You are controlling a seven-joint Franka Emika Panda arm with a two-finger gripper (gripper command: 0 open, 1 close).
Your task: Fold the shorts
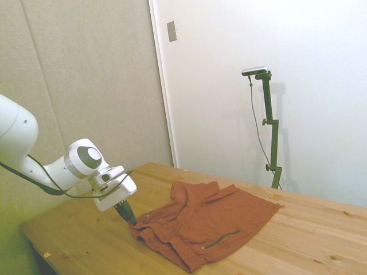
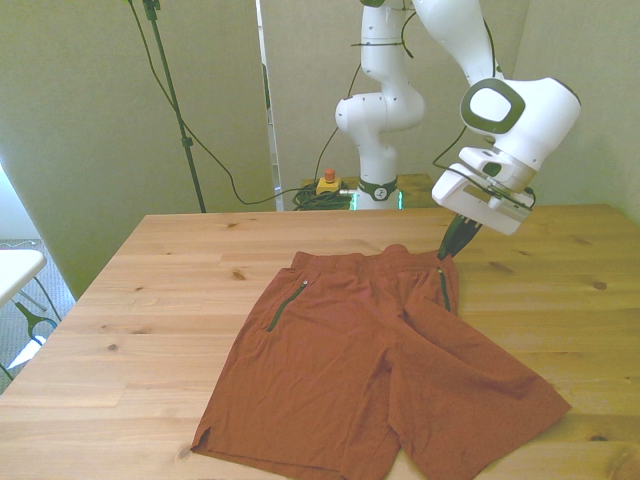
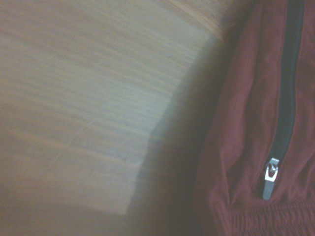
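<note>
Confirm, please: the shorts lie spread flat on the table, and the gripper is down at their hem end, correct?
Not the hem. The front view shows the gripper at the waistband corner of the shorts, by a zipped pocket. They do lie spread on the table.

One pair of shorts, one gripper, one table.

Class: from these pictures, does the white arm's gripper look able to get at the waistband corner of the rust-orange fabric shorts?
Probably yes. The gripper sits right at the waistband corner of the rust-orange fabric shorts, beside a dark zipped pocket, with only bare wooden table around.
</note>
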